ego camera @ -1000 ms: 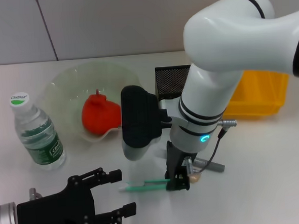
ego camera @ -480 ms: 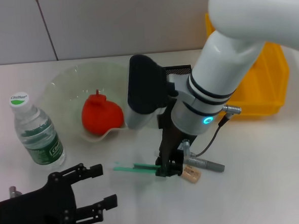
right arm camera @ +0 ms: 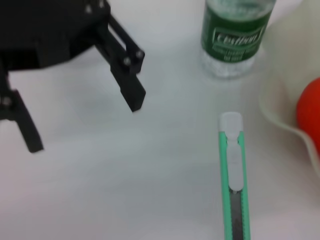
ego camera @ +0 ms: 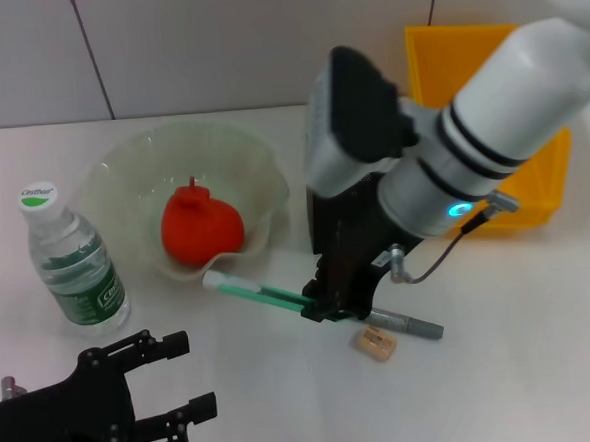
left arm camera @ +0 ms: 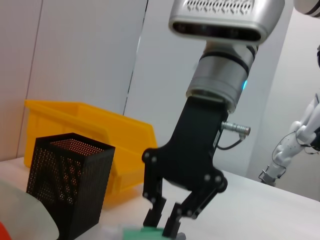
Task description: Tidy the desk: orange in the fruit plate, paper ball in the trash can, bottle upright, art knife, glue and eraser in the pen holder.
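Right claw (ego camera: 323, 307) has lifted art knife (ego camera: 259, 292) higher.

Art knife (ego camera: 262, 293) now lifted, tilted.

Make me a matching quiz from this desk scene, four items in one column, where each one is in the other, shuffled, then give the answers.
Items:
1. orange
2. art knife
3. bottle
4. eraser

Places:
A. lying on the table beside the glue
B. standing upright on the table next to the fruit plate
C. held at one end by the right gripper
D. inside the fruit plate

Pairs: 1-D, 2-C, 3-B, 4-A
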Controlling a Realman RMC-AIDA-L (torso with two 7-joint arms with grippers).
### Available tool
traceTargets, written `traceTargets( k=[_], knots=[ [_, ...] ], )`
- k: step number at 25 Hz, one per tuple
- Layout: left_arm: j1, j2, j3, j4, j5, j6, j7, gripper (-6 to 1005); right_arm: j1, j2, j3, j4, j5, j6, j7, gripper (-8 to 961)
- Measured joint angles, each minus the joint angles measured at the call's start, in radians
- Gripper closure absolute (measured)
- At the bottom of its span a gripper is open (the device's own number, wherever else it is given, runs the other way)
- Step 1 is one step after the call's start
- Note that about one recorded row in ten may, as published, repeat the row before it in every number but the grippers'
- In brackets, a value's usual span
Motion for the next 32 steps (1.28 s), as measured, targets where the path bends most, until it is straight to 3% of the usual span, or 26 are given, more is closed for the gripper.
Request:
traceTargets(
  k=[5,7,17,24,27,32],
  knots=[
    [-0.002,0.0,0.007,0.0,0.005,0.004,0.0,197,-0.129,-0.01,0.08,0.1,0.127,-0.025,-0.104,784],
    [-0.003,-0.001,0.009,0.0,0.008,0.005,0.0,197,-0.22,-0.012,0.132,0.155,0.223,-0.031,-0.187,784],
    [-0.011,-0.006,0.01,0.0,0.021,0.018,0.0,197,-0.425,-0.007,0.308,0.159,0.553,-0.042,-0.442,778],
    [-0.012,-0.013,0.01,0.0,0.021,0.025,0.001,197,-0.447,-0.005,0.443,0.022,0.714,-0.034,-0.597,763],
    [-0.014,-0.018,0.01,0.0,0.021,0.026,0.008,197,-0.428,-0.007,0.54,-0.116,0.809,-0.003,-0.724,756],
    [-0.012,-0.025,0.011,0.0,0.029,0.028,0.013,197,-0.375,-0.014,0.557,-0.232,0.839,0.095,-0.774,745]
  ],
)
